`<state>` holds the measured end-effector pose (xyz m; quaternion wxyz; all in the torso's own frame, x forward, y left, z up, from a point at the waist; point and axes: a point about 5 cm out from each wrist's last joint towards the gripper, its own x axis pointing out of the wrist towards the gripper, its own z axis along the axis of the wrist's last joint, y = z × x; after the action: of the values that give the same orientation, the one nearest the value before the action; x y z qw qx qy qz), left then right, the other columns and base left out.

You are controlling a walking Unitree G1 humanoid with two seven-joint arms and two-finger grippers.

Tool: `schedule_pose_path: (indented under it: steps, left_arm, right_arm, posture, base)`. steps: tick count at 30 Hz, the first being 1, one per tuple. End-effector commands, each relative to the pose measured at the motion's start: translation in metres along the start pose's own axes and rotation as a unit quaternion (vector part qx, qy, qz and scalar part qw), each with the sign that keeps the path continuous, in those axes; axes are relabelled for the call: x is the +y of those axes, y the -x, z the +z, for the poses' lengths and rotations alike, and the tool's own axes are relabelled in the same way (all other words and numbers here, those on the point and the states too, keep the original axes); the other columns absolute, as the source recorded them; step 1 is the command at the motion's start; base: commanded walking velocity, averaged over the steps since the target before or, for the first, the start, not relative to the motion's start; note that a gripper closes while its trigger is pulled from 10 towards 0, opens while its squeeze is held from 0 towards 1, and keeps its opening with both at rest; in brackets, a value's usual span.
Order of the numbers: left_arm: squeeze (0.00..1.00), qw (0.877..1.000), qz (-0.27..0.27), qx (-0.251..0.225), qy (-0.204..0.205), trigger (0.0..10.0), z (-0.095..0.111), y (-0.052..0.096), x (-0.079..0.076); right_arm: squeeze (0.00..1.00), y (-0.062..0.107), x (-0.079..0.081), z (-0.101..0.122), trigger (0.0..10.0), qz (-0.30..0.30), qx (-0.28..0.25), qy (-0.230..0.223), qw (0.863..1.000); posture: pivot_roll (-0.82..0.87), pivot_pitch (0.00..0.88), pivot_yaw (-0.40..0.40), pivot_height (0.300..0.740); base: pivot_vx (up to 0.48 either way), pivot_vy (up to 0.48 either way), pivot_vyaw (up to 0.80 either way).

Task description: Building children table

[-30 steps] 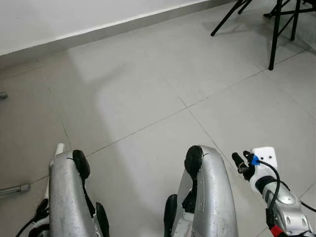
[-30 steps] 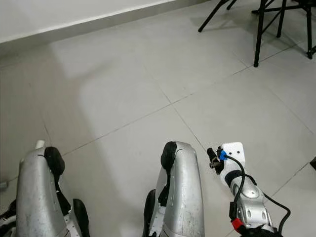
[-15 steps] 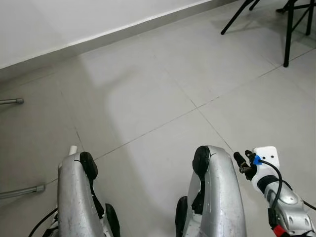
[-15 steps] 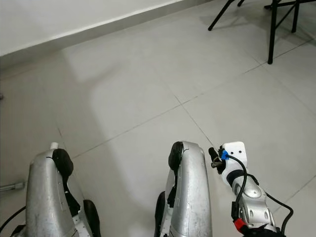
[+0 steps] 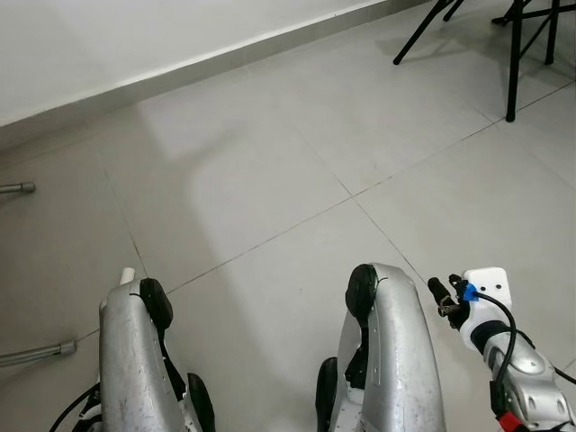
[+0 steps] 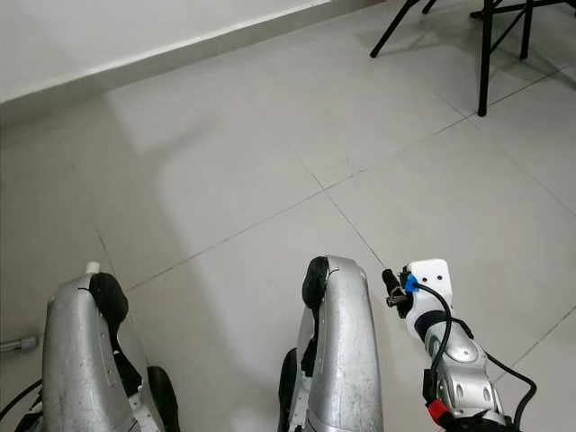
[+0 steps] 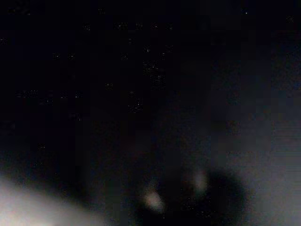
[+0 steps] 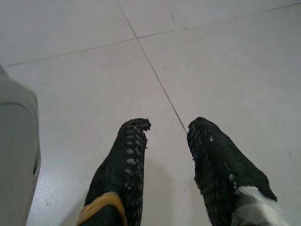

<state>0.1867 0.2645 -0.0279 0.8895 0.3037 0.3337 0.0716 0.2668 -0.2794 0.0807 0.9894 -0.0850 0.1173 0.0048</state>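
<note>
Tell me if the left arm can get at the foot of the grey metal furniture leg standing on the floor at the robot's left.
Probably not from here: the foot rests on the floor tiles, off to the side, while the left arm hangs beside the body. The robot would likely need to bend.

Bare indoor room, grey tiled floor [image 5: 270,153], white wall [image 5: 108,36], black stand legs [image 5: 513,54]

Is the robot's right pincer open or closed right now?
Open. The right pincer has a gap between its two black fingers, with bare floor tile showing through.
</note>
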Motion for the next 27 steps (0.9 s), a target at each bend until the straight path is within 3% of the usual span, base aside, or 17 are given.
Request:
schedule_pose_path:
  steps: [1,2,5,8,9,11,15,16,17,25,27]
  left_arm:
    - [0.0,0.97,0.126,-0.12,0.172,10.0,0.079,-0.019,0.073]
    - [0.0,0.97,0.126,-0.12,0.172,10.0,0.079,-0.019,0.073]
    - [0.0,0.949,0.064,-0.215,0.221,10.0,0.119,-0.011,0.068]
    - [0.0,0.939,0.056,-0.252,0.225,10.0,0.135,-0.005,0.073]
    - [0.0,0.931,0.06,-0.28,0.227,10.0,0.147,0.001,0.081]
    - [0.0,0.929,0.064,-0.291,0.219,10.0,0.151,0.004,0.086]
    - [0.0,0.927,0.083,-0.307,0.2,10.0,0.154,0.009,0.097]
    - [0.0,0.923,0.129,-0.311,0.184,10.0,0.15,0.011,0.117]
    - [0.0,0.923,0.129,-0.311,0.184,10.0,0.15,0.011,0.117]
    - [0.0,0.914,0.268,-0.271,0.141,10.0,0.133,0.016,0.17]
    - [0.0,0.912,0.279,-0.265,0.141,10.0,0.129,0.016,0.175]
  right_arm:
    - [0.0,0.004,0.001,-0.007,10.0,0.003,0.01,-0.004,1.0]
    - [0.0,0.004,0.001,-0.007,10.0,0.003,0.01,-0.004,1.0]
    - [0.0,0.004,0.002,-0.006,10.0,0.005,0.007,-0.007,1.0]
    - [0.0,0.004,0.002,-0.005,10.0,0.007,0.006,-0.002,1.0]
    - [0.0,0.004,0.001,-0.005,10.0,0.007,0.006,-0.001,1.0]
    - [0.0,0.004,0.001,-0.005,10.0,0.007,0.006,-0.002,1.0]
    - [0.0,0.005,0.001,-0.006,10.0,0.007,0.007,-0.003,1.0]
    - [0.0,0.005,0.002,-0.007,10.0,0.009,0.007,-0.003,1.0]
    - [0.0,0.005,0.002,-0.007,10.0,0.009,0.007,-0.003,1.0]
    - [0.0,0.003,0.002,-0.005,10.0,0.01,0.005,-0.004,1.0]
    - [0.0,0.003,0.001,-0.004,10.0,0.009,0.005,-0.004,1.0]
  posture:
    - [0.03,0.332,-0.099,0.3]
    - [0.03,0.332,-0.099,0.3]
    - [0.03,0.333,-0.096,0.3]
    - [0.03,0.333,-0.096,0.3]
    - [0.03,0.333,-0.098,0.3]
    - [0.03,0.335,-0.098,0.3]
    - [0.04,0.335,-0.1,0.3]
    - [0.04,0.337,-0.1,0.3]
    - [0.04,0.337,-0.1,0.3]
    - [0.04,0.342,-0.104,0.3]
    - [0.03,0.341,-0.105,0.3]
  base:
    - [0.0,0.0,0.0]
    - [0.0,0.0,0.0]
    - [0.0,0.0,0.0]
    - [0.0,0.0,0.0]
    - [0.0,0.0,0.0]
    - [0.0,0.0,0.0]
    - [0.0,0.0,0.0]
    - [0.0,0.0,0.0]
    - [0.0,0.0,0.0]
    - [0.0,0.0,0.0]
    - [0.0,0.0,0.0]
